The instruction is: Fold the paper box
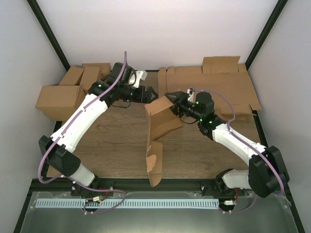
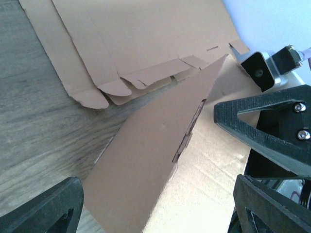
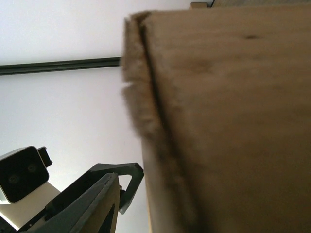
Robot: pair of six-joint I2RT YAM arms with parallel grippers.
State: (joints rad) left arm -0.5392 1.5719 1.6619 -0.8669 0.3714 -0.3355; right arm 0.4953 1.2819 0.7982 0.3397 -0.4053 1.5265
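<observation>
Here the paper box (image 1: 158,131) is standing half-raised on the wooden table (image 1: 112,141), reaching from the near edge to the middle, with its upper panel tilting between the arms. The left gripper (image 1: 152,94) is hovering just beside that upper corner, fingers (image 2: 43,208) spread wide. The right gripper (image 1: 169,97) is meeting the corner from the other side. It may be pinching cardboard, but I cannot tell, since the box is blocking its camera.

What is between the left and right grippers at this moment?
The raised upper end of the paper box lies between the left gripper and the right gripper, seen in the top external view.
</observation>
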